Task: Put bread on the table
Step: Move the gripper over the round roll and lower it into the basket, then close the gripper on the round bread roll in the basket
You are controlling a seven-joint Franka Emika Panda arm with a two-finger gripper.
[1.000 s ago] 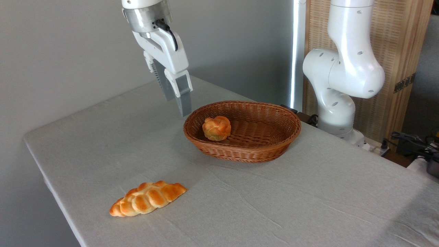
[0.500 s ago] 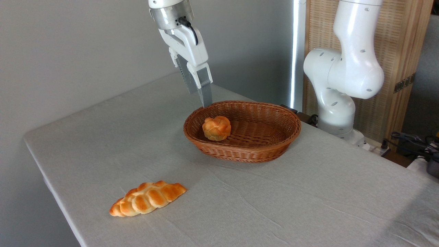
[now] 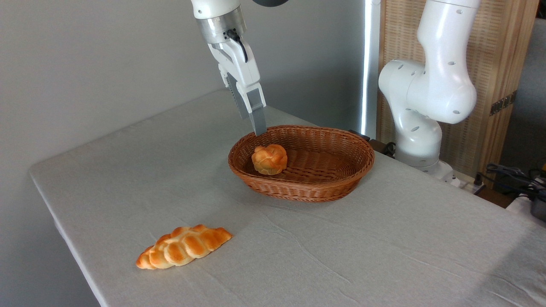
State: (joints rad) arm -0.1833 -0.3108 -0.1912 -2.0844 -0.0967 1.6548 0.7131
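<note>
The bread (image 3: 269, 159), a small round golden knotted bun, lies inside the left end of a brown wicker basket (image 3: 311, 187). The basket stands on the table (image 3: 384, 251), which is covered in light grey cloth. My gripper (image 3: 252, 124) hangs tilted just above the basket's far left rim, up and to the left of the bun and clear of it. Its two grey fingers (image 3: 257, 115) stand apart with nothing between them, so it is open.
A longer braided loaf (image 3: 183, 246) lies on the cloth near the front left edge. The white arm base (image 3: 426, 98) rises behind the basket at the right, in front of a wooden screen. Cables lie at the far right.
The gripper has travelled right from over the table's back left to just above the basket's far rim, slowing in the last half second. The bun and loaf have not moved.
</note>
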